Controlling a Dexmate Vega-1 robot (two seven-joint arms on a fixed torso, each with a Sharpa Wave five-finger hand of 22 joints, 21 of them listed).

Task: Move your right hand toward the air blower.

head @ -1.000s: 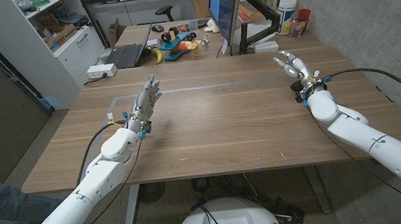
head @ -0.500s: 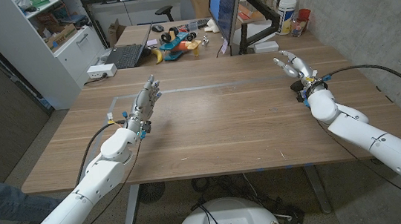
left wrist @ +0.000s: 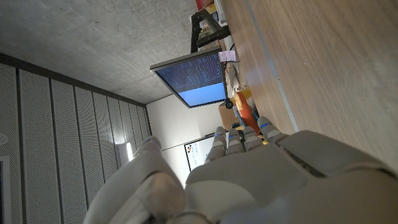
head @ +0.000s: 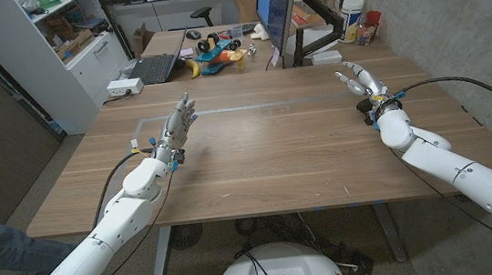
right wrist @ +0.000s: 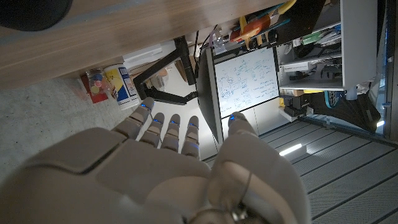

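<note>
Near the far right corner of the table (head: 275, 153) the right hand (head: 359, 80) is spread and empty, the left hand (head: 180, 124) likewise; I cannot tell where the blower is, so the reach seems unstarted, and locating the blower comes next.

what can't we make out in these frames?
- Air blower: cannot be told apart in the head view; the things past the wooden table are too small.
- Right hand: back hidden by its own palm in the right wrist view.
- Left hand: its palm covers the back in the left wrist view.
</note>
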